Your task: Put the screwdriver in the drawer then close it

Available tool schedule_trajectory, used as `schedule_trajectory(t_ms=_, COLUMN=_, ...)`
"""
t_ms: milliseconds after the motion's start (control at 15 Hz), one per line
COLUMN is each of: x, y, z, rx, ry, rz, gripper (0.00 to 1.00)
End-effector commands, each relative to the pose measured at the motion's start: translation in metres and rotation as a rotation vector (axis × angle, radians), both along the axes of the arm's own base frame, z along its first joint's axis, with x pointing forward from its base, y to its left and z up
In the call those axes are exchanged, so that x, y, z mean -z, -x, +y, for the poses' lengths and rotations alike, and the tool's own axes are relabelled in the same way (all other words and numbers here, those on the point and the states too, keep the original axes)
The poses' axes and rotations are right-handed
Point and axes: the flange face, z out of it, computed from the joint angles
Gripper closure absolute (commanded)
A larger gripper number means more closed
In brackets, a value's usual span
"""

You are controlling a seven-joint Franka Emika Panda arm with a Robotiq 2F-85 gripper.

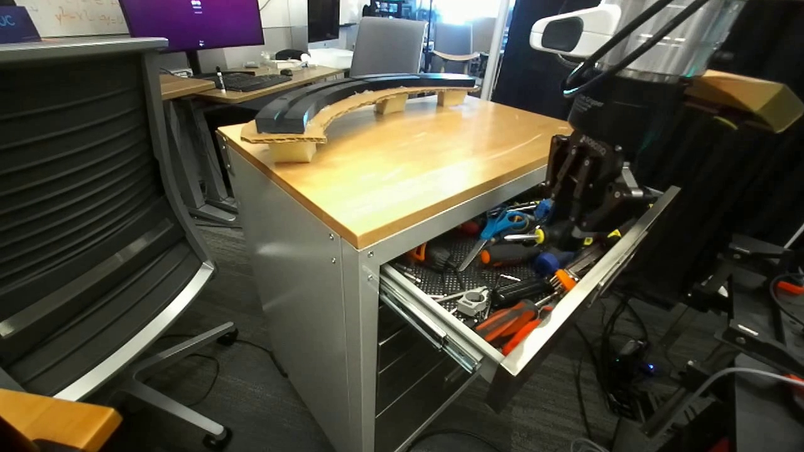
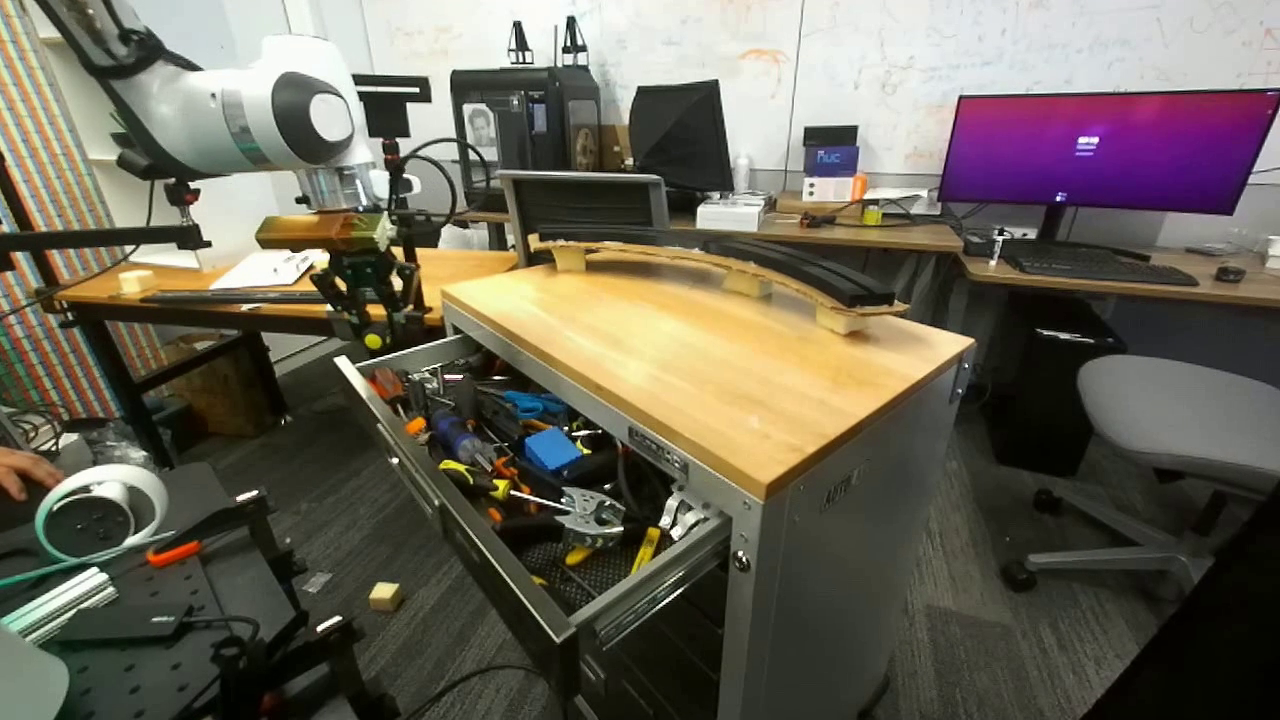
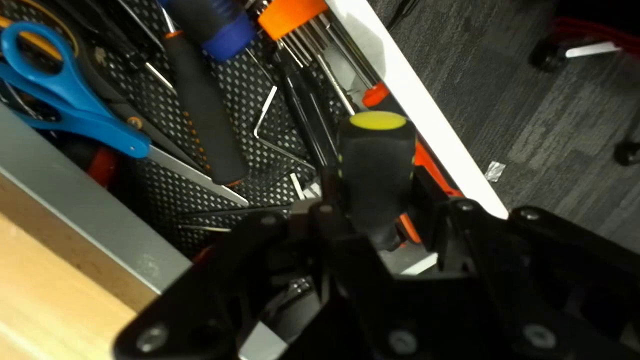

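"Gripper [image 3: 376, 187] at the centre of the wrist view: in what state are we finding it?"

"We are seeing its two dark fingers [image 3: 327, 205] bearing on opposite sides of the screwdriver [image 3: 377, 155], so we are reading it as clamped on the stubby handle. The yellow-spotted butt is projecting past the fingers; the blade is showing in exterior view 1."

"How are we expecting this tool to handle?"

"We are judging it light, stiff and hardly fragile. The dark handle is looking matte, perhaps rubbery, so we are counting on fair friction. We are favouring the present hold, across the flat-looking sides; a bare blade would probably be proving thin and slick."

"And outward from there?"

"The screwdriver is hanging over the drawer [image 3: 417, 100], nearer the front lip than the cabinet [image 1: 295, 263]; whether it is touching anything beneath, we are not managing to tell. Blue-handled scissors [image 3: 110, 130] and a black-handled tool [image 3: 205, 110] are lying below in the drawer, the scissors closer to the cabinet. In both exterior views the drawer is standing open."

"What are we recommending?"

"We are advising a low release; closing is waiting on that."
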Motion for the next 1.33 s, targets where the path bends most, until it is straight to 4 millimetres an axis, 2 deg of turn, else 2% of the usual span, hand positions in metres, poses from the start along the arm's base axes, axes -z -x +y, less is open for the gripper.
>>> schedule_trajectory(t_ms=0, x=-0.022, y=0.012, z=0.011, rx=-0.122, ry=0.053, rz=-0.032, gripper=0.39)
schedule_trajectory(t_ms=133, x=-0.031, y=0.016, z=0.011, rx=-0.145, ry=0.096, rz=-0.094, gripper=0.31)
schedule_trajectory(t_ms=333, x=-0.045, y=0.013, z=0.010, rx=-0.141, ry=0.136, rz=-0.220, gripper=0.07)
schedule_trajectory(t_ms=400, x=-0.047, y=0.011, z=0.008, rx=-0.131, ry=0.155, rz=-0.240, gripper=0.01)
schedule_trajectory(t_ms=533, x=-0.052, y=0.016, z=0.000, rx=-0.114, ry=0.184, rz=-0.246, gripper=0.00)
schedule_trajectory(t_ms=667, x=-0.041, y=0.031, z=-0.010, rx=-0.107, ry=0.169, rz=-0.112, gripper=0.00)
schedule_trajectory(t_ms=867, x=-0.024, y=0.075, z=-0.031, rx=-0.126, ry=0.244, rz=0.076, gripper=0.00)
schedule_trajectory(t_ms=933, x=-0.019, y=0.090, z=-0.037, rx=-0.148, ry=0.292, rz=0.130, gripper=0.01)
schedule_trajectory(t_ms=1000, x=-0.013, y=0.101, z=-0.043, rx=-0.181, ry=0.334, rz=0.175, gripper=0.26)
schedule_trajectory(t_ms=1067, x=-0.010, y=0.111, z=-0.046, rx=-0.202, ry=0.365, rz=0.200, gripper=0.26)
schedule_trajectory(t_ms=1267, x=0.002, y=0.121, z=-0.049, rx=-0.192, ry=0.439, rz=0.131, gripper=0.50)
